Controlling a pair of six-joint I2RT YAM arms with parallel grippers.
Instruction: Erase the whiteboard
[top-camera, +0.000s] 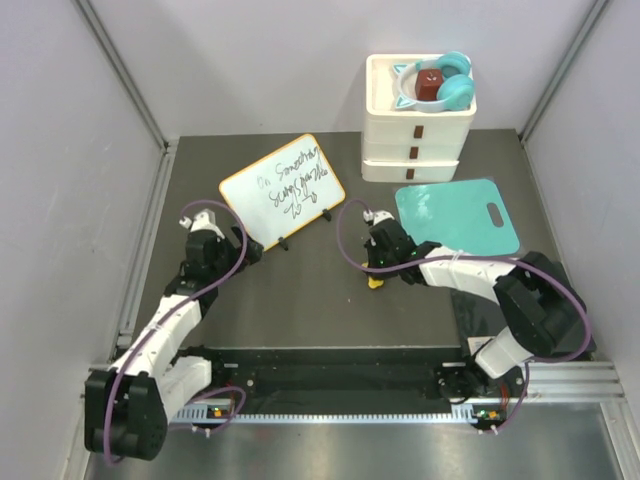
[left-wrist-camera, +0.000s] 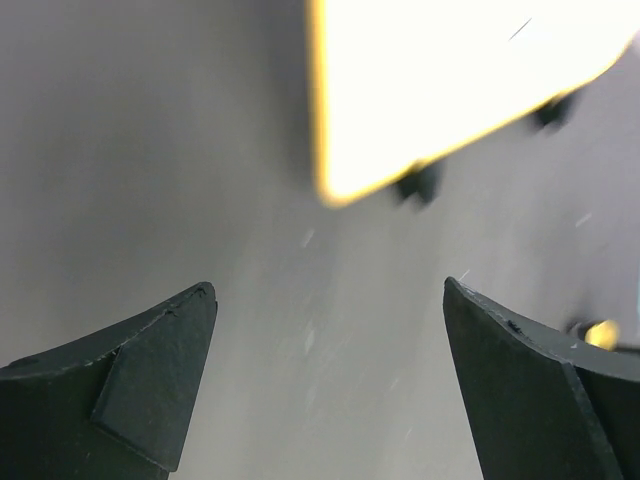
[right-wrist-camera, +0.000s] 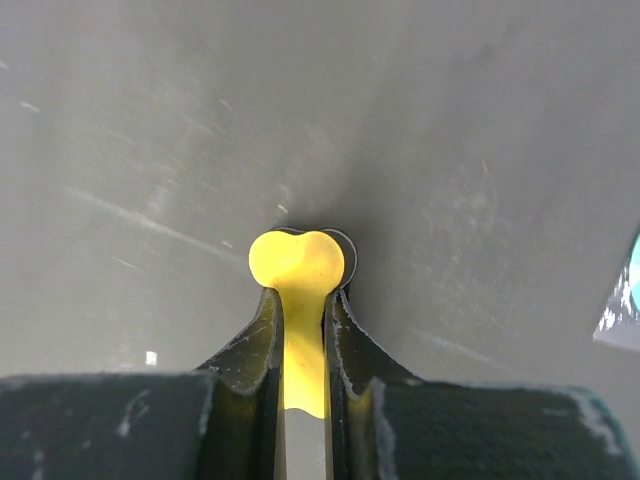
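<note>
Table (top-camera: 320, 310), dark, fills the top view. Whiteboard (top-camera: 282, 190) stands propped on its feet, centre-left, with black writing unwiped. Left gripper (left-wrist-camera: 330, 330) sits just below the board's lower corner, jaws wide apart, nothing in them. Right gripper (right-wrist-camera: 302, 300), mid-frame in the top view, is clamped tight on a yellow tool (right-wrist-camera: 297, 265), probably the eraser. Step, as judged: tool in hand, wiping not begun. Next move calls for carrying it up-left onto the writing.
</note>
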